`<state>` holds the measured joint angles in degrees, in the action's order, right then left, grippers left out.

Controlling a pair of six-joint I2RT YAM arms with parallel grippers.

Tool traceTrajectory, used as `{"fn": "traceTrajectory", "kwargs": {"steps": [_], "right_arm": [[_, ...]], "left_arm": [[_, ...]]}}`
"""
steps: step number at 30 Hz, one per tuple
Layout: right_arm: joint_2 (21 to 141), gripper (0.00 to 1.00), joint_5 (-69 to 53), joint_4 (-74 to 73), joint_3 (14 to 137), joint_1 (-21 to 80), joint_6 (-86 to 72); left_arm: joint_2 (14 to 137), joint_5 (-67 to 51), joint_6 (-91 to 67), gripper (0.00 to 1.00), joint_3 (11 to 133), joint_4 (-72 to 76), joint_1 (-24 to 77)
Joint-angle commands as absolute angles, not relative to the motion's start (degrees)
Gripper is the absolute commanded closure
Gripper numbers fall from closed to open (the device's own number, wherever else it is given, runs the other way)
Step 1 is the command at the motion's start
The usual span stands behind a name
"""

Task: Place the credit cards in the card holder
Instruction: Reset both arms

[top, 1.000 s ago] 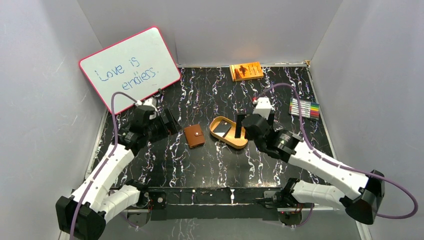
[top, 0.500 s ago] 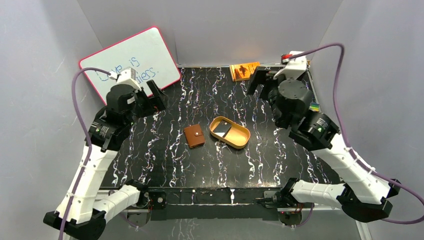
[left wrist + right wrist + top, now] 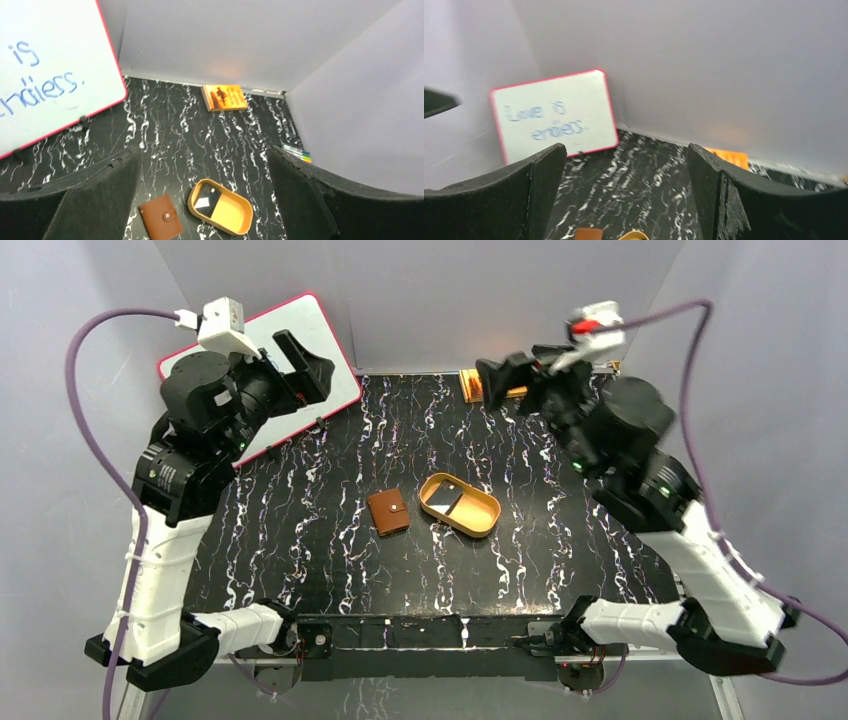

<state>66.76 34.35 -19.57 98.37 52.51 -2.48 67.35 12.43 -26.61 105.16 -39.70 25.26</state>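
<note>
My left gripper (image 3: 305,368) has its jaws spread wide with nothing between them, and my right gripper (image 3: 515,370) is the same. Both hang high in the air, well apart from the tan oval tray (image 3: 480,523). The left is up on the tray's whiteboard (image 3: 320,335) side and the right on its orange book (image 3: 224,97) side.

The credit cards (image 3: 441,498) lie inside the tray, at the end nearest the card holder (image 3: 388,512). I see a dark face with a pale glossy patch, and I cannot tell how many cards are stacked there. Their long axis seems to run roughly across the tray's width, though at this size I would not swear to it.

I expect them to be light, stiff, thin and slick. Lying flat behind a raised wall, they offer little for a finger to get under. I would look for an edge lifted against the tray wall and pinch across the short width there.

The card holder sits closed on the table, just beside the tray and not touching it. It is turned slightly askew, with its snap stud on the tray-facing edge. It is oblong, with its long axis running roughly front to back. It looks like soft, light leather that will likely skate, so I would pin it with one gripper while the other opens it.
</note>
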Motion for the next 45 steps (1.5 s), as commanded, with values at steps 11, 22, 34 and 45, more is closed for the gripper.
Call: {"fn": "traceTrajectory", "kwargs": {"steps": [11,22,34,45], "right_arm": [[46.67,0.01,32.55,-17.6,84.24,52.51,-3.63],[53.22,0.02,42.67,-21.39,92.33,52.51,-0.11],[75.67,0.01,41.48,-29.89,122.13,53.65,-0.17],[80.19,0.01,44.72,-9.52,121.03,64.65,17.19]], "left_arm": [[64.49,6.06,-20.93,0.07,105.39,-34.65,28.98],[62.12,6.78,-21.23,0.07,105.6,-29.79,29.96],[58.28,12.51,-20.0,0.07,104.67,-27.95,31.12],[59.18,14.36,-19.02,0.06,102.62,-26.77,32.43]]}}
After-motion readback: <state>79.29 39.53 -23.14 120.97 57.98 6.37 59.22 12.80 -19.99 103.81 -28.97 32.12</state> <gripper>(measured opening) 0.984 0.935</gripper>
